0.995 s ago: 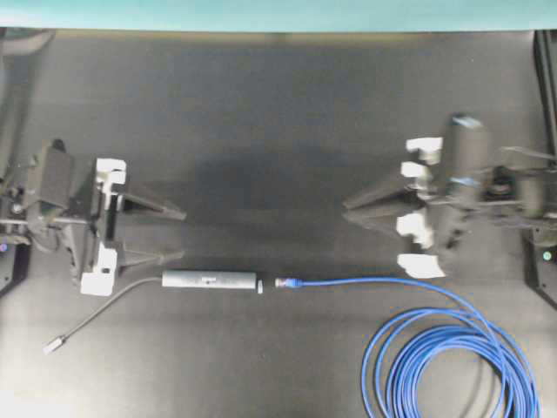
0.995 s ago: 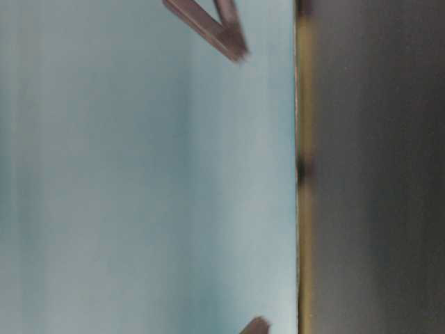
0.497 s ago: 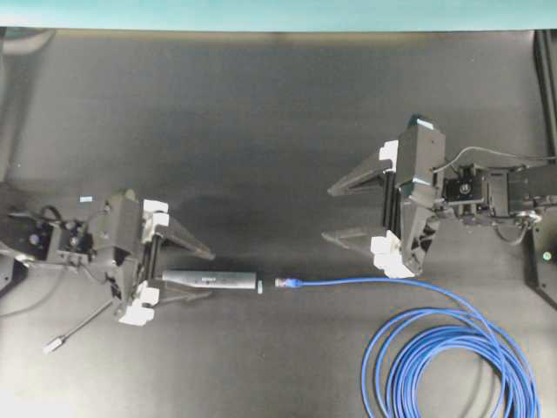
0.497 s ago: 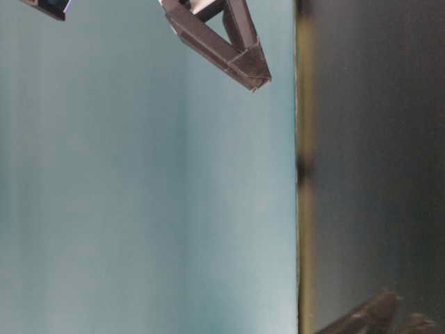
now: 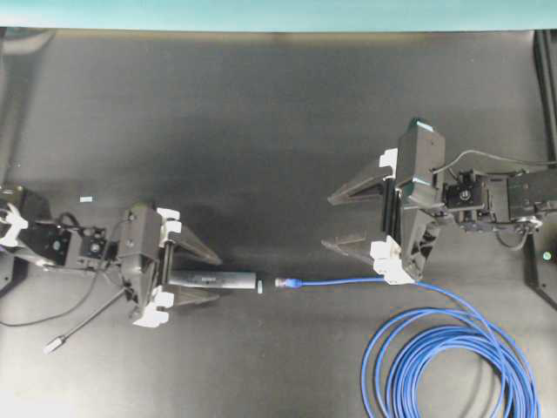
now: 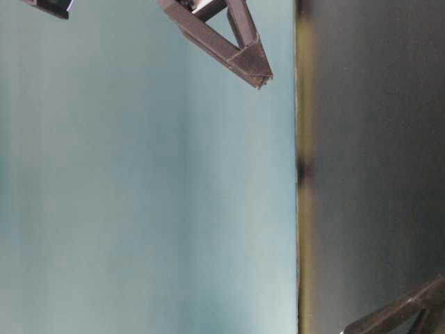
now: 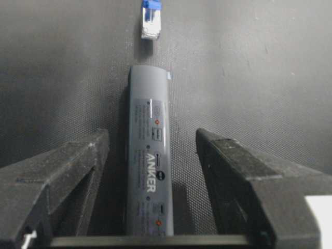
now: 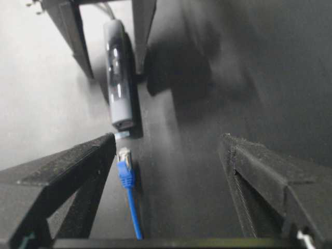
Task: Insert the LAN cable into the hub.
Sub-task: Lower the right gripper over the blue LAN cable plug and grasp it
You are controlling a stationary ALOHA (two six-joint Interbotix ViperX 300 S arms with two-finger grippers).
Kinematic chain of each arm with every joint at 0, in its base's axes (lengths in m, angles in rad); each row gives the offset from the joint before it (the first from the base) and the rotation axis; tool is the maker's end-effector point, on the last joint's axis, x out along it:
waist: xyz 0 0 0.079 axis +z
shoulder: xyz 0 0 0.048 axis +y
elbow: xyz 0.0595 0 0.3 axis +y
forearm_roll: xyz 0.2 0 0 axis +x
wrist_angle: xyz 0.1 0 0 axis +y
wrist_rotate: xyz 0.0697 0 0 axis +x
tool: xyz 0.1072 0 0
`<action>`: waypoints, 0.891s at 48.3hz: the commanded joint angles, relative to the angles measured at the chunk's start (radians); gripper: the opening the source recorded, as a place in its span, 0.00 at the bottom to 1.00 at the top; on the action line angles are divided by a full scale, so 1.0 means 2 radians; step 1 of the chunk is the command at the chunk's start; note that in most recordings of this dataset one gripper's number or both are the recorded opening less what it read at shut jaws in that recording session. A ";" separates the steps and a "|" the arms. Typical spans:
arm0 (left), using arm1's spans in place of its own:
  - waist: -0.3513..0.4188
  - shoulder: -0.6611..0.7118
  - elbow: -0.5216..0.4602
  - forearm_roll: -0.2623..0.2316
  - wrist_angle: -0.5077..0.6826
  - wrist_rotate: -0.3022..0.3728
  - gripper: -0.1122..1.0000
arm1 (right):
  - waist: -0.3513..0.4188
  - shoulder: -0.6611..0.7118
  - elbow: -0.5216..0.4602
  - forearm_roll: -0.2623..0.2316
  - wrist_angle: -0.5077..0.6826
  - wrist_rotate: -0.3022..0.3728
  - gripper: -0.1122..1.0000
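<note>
The hub (image 5: 213, 279) is a slim grey bar lying flat on the black table (image 5: 261, 131), with "ANKER" printed along its top among small port marks. A thin grey lead (image 5: 83, 324) trails from its left end to a small silver plug. Just off its whitish right end, apart from it by a narrow gap, sits the clear plug (image 5: 281, 282) of the LAN cable (image 5: 348, 280) — bright blue, running right and then down into a large loose coil at the table's lower right corner.

The left gripper (image 5: 216, 277) lies low and level, its jaws spread wide to either side of the hub's left half, touching neither side in the wrist view. The right gripper (image 5: 326, 223) is held well above the cable — jaws wide apart, nothing between them.
</note>
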 commanded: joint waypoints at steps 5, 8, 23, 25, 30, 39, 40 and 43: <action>0.001 0.025 -0.019 0.002 -0.005 0.000 0.69 | 0.005 0.002 -0.007 0.001 -0.002 0.003 0.79; 0.000 0.033 -0.025 0.002 -0.005 0.000 0.68 | 0.005 0.002 -0.007 0.001 -0.002 0.003 0.79; -0.003 0.050 -0.028 0.002 0.020 0.007 0.36 | 0.016 0.000 -0.005 0.001 -0.005 0.003 0.79; -0.003 0.049 -0.029 0.002 0.021 0.010 0.35 | 0.017 0.000 -0.004 0.001 -0.005 0.003 0.79; -0.003 0.046 -0.031 0.002 0.025 0.014 0.35 | 0.021 0.004 -0.003 -0.002 -0.005 0.000 0.79; -0.003 0.006 -0.044 0.002 0.071 0.015 0.35 | 0.035 0.033 -0.001 -0.002 -0.007 -0.003 0.79; -0.003 0.001 -0.045 0.002 0.081 0.014 0.35 | 0.037 0.038 -0.001 -0.002 -0.008 -0.003 0.79; -0.003 -0.014 -0.053 0.002 0.105 0.014 0.35 | 0.042 0.052 -0.001 -0.002 -0.014 -0.001 0.79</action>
